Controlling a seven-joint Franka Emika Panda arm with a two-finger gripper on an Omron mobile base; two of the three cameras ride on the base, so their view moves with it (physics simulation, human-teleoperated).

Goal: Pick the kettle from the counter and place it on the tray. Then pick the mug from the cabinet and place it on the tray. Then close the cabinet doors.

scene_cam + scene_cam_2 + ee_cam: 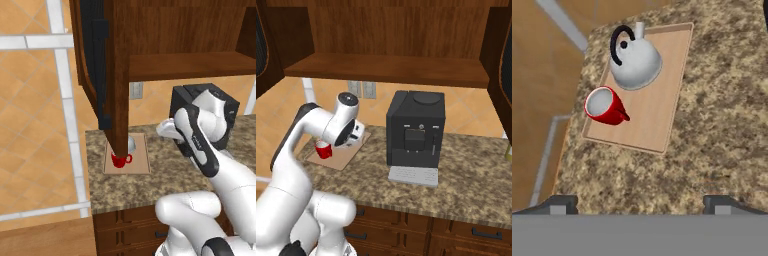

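Kitchen corner with the arm raised over the counter (471, 165). The tray (657, 100) lies flat near the counter's left end and carries two things. The kettle (635, 62) stands on the tray's far part, its black handle arched over the dome. The mug (605, 105) rests on the tray beside the kettle, apart from it by a narrow strip of board; seen from the hand view its white inside faces the camera, though the base views show it standing upright.

The gripper (641, 202) hangs above the bare counter just beside the tray's near edge. Its two fingertips (559, 204) stand wide apart with nothing between them, so the jaws are spread and empty.

The cabinet (391, 67) above the counter stands open, its inner shelf in plain sight. One of the cabinet doors (102, 70) is swung out toward the viewer and, in the left base view, covers part of the tray and most of the kettle. A black coffee machine (415, 135) stands on the counter to the right of the tray, well apart from it.
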